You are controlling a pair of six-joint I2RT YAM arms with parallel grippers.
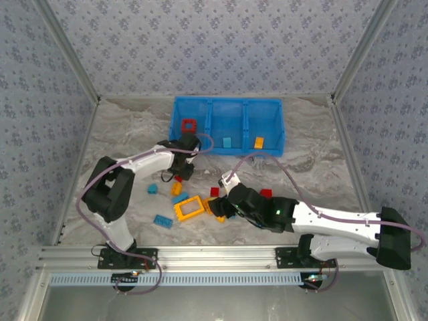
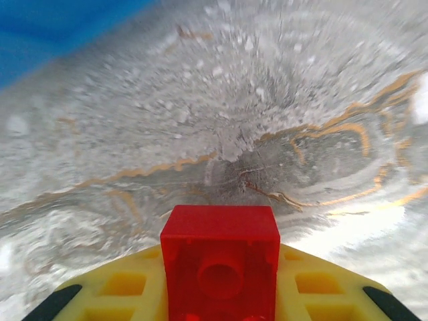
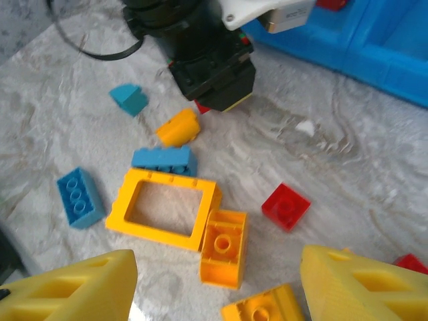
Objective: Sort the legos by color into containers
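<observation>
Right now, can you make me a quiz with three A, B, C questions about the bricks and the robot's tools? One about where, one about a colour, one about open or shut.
1. Where is the red hollow plastic brick frame in the long blue plastic tray?
A) left compartment B) middle compartment C) right compartment

2. What colour is the small plastic brick in the left tool?
A) yellow B) red C) light blue

3. How is the right tool?
A) open, holding nothing B) shut tight C) shut on a brick

Answers:
1 A, the top view shows it lying in the tray's left end.
2 B, the left wrist view shows a red brick between the yellow fingers.
3 A, its two fingers stand far apart above the marbled table.
</observation>
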